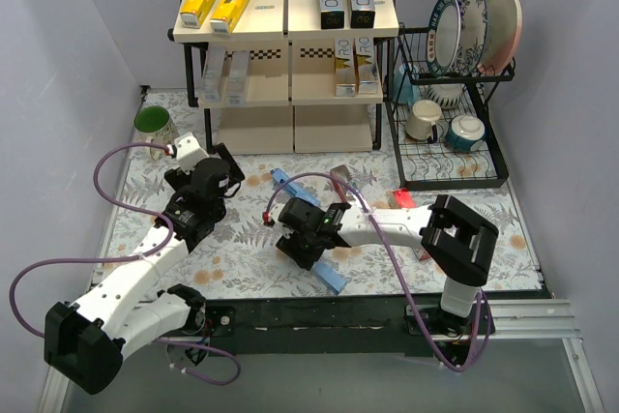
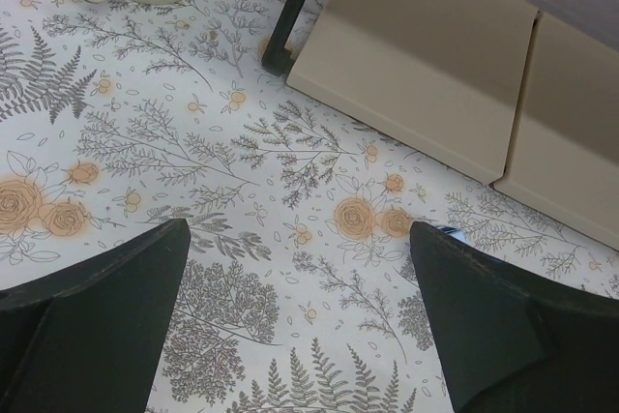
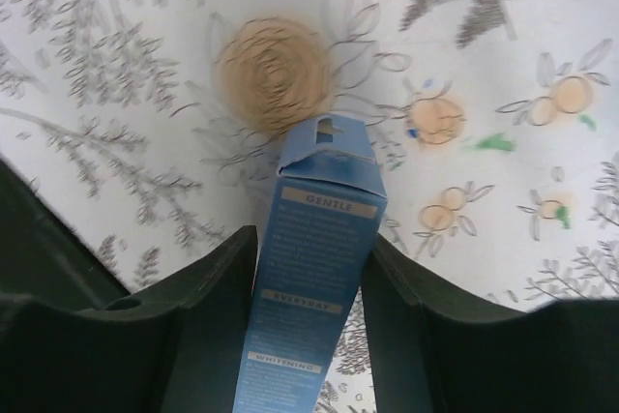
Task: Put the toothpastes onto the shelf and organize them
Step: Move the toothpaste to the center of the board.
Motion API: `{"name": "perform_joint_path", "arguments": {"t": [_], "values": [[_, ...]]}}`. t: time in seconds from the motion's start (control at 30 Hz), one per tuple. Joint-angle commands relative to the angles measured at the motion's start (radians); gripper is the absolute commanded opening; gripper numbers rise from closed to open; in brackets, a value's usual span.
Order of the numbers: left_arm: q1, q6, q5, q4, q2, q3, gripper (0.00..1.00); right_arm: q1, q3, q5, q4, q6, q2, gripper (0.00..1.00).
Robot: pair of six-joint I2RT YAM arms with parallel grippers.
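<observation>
Blue toothpaste carton point(image 3: 324, 191), lower end cut off from view, pinched between right gripper point(image 3: 309, 249) jaws; left gripper point(image 2: 300, 239) jaws spread wide over flowered tablecloth point(image 2: 193, 142).

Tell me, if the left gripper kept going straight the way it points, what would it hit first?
Probably the shelf: the open left gripper points more forward than down, toward the shelf's left part. Depth is hard to judge, so the table cover could come first.
</observation>
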Motion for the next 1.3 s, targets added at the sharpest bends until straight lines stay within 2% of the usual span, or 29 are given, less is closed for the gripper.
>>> {"name": "perform_joint_path", "arguments": {"t": [0.0, 0.13, 0.27, 0.4, 0.53, 0.63, 0.73, 0.93, 1.1, 1.27], "values": [[0.008, 0.012, -0.019, 0.025, -0.024, -0.011, 0.98, -0.019, 0.058, 0.186, -0.036, 0.041, 0.034, 0.52], [0.006, 0.017, 0.000, 0.025, -0.023, -0.008, 0.98, -0.102, 0.088, 0.206, -0.012, 0.088, 0.057, 0.40], [0.008, 0.020, 0.038, 0.024, -0.020, -0.010, 0.98, -0.163, 0.167, 0.206, 0.011, 0.142, 0.103, 0.38], [0.008, 0.025, 0.075, 0.025, -0.007, -0.010, 0.98, -0.213, 0.223, 0.186, 0.031, 0.191, 0.162, 0.43], [0.008, 0.037, 0.125, 0.018, 0.023, 0.001, 0.98, -0.228, 0.204, 0.137, 0.080, 0.227, 0.132, 0.64], [0.006, 0.020, 0.188, -0.004, 0.051, 0.019, 0.98, -0.245, 0.151, 0.080, 0.105, 0.242, 0.056, 0.70], [0.003, -0.024, 0.257, -0.040, 0.071, 0.042, 0.98, -0.257, 0.061, 0.034, 0.135, 0.251, -0.046, 0.73], [-0.051, -0.086, 0.300, -0.139, 0.097, 0.078, 0.98, -0.269, -0.121, -0.078, 0.185, 0.308, -0.196, 0.73], [-0.126, -0.153, 0.299, -0.195, 0.106, 0.079, 0.98, -0.269, -0.234, -0.145, 0.253, 0.345, -0.235, 0.72], [-0.212, -0.215, 0.274, -0.252, 0.137, 0.093, 0.98, -0.265, -0.248, -0.349, 0.413, 0.348, -0.215, 0.70]]}}
